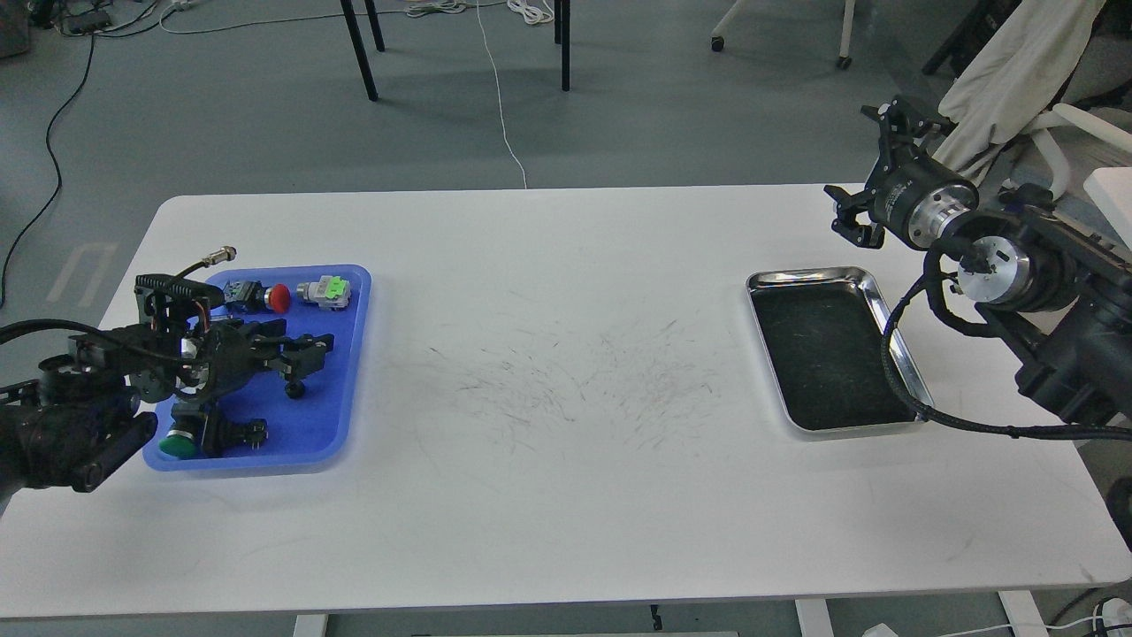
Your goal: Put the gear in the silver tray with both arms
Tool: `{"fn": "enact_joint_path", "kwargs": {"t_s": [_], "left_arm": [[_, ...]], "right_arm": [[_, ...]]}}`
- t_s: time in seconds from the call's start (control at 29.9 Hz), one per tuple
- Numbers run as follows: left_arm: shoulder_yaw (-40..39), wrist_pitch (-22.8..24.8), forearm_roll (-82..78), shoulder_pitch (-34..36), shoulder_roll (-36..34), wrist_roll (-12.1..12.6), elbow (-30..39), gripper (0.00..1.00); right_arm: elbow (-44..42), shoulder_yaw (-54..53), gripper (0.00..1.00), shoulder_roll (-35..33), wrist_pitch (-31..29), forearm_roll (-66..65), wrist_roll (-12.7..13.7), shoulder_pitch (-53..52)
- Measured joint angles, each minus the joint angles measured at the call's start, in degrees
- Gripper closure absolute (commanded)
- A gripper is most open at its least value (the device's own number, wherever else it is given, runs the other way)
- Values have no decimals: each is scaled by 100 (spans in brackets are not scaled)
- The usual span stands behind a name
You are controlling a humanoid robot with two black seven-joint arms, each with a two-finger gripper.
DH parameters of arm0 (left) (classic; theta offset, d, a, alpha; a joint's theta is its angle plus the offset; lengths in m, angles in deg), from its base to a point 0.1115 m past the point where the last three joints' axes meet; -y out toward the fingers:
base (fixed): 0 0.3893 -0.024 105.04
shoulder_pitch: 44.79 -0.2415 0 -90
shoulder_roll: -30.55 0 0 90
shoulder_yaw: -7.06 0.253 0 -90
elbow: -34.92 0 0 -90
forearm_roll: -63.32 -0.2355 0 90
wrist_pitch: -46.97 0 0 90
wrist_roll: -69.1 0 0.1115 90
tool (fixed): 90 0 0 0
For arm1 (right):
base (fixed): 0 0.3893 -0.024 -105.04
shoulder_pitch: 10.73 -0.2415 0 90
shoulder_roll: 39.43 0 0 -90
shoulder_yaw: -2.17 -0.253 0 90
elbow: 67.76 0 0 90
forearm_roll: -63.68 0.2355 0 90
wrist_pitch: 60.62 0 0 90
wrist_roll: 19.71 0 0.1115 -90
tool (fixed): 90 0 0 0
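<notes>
Left tool (305,352) hangs low over the blue tray (349,305) at the tabletop's (566,495) left end. Fingers look spread, tips just above a small black gear (294,388) lying flat on the tray floor. Nothing pinched that I can see.

Gear: small, dark, round with a centre hole. Judged stiff and light, not fragile, but short and low, so easy to nudge sideways or flick out from under the tips. Best hold is likely across the outer rim, fingers straddling it, coming straight down.

Other parts crowd it. A green-capped button (179,444) with a black body sits near the tray's front left corner; a red-capped switch (276,297) and a grey connector with a green tab (325,290) lie along the back. Gear has bare blue floor to its right and front; the tray's raised lip limits a sideways approach.

Middle of the tabletop: scuffed, nothing on it, open room for carrying or a hand-over.

Silver tray (902,358) lies well apart on the right, nothing in it, raised rim all round, near the far right edge. A black cable (889,367) droops over its right rim, a possible snag.

Right tool (871,168) held high beyond the tray's back corner, fingers spread, holding nothing.
</notes>
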Motion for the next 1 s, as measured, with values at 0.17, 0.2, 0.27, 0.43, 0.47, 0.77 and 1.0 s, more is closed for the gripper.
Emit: {"fn": "enact_joint_path", "kwargs": {"t_s": [0.17,0.2,0.27,0.43,0.47,0.77,1.0], "left_arm": [[8,0,-5,0,23,0,-14,34],[16,0,-6,-5,26,0,-14,34],[35,0,-6,-8,35,0,-14,38],[78,-6,-4,-20,56,1,-17,46],[86,-7,-4,-20,57,1,-17,47],[116,-3,-3,-30,58,1,-17,64],[128,17,-5,-20,-52,-7,-1,72]], "right_arm": [[-2,0,1,9,-2,1,0,0],[-2,0,1,9,-2,1,0,0],[-2,0,1,9,-2,1,0,0],[-3,3,1,6,-2,1,0,8],[-3,3,1,5,-2,1,0,8],[-10,7,1,6,-2,-4,0,18],[-25,28,1,6,-2,-3,-10,26]]}}
